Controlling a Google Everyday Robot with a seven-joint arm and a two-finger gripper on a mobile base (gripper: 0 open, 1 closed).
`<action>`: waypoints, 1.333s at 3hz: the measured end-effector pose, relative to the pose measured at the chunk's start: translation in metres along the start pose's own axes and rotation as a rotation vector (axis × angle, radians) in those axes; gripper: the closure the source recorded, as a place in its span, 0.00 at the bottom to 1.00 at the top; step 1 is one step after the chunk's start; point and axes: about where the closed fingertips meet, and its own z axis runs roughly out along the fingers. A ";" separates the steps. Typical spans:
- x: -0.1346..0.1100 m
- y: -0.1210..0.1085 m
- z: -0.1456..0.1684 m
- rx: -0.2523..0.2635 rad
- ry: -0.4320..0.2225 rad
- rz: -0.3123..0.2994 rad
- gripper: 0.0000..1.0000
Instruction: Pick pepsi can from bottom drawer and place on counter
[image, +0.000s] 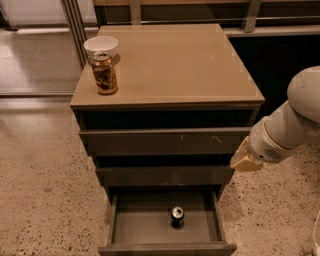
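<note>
The small dark blue pepsi can (177, 216) stands upright mid-floor in the open grey bottom drawer (145, 227). The tan gripper (246, 159) hangs beside the middle drawer front (165, 176), on its right; whether it is wide or narrow I cannot tell. It should probably descend straight, clear of the drawer walls. The glossy tan counter (175, 65) carries a brown-and-gold can (104, 73) and a white bowl (101, 46); speckled stone floor (40, 170) surrounds.

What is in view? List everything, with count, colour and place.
pepsi can: 1, dark with a silver top, upright near the middle of the bottom drawer.
bottom drawer: 1, grey, pulled open, lowest of three.
upper drawers: 2, grey-brown, above the bottom drawer.
counter: 1, tan, top of the cabinet.
brown can: 1, brown and gold, on the counter's front left as seen.
bowl: 1, white, just behind the brown can.
floor: speckled beige, around the cabinet.
arm: 1, white, right of the cabinet.
gripper: 1, tan, by the middle drawer's right end, apart from the pepsi can.
</note>
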 end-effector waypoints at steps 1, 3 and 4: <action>0.040 0.020 0.077 -0.065 -0.091 0.019 1.00; 0.120 0.011 0.230 -0.100 -0.237 0.093 1.00; 0.129 0.031 0.267 -0.170 -0.254 0.127 1.00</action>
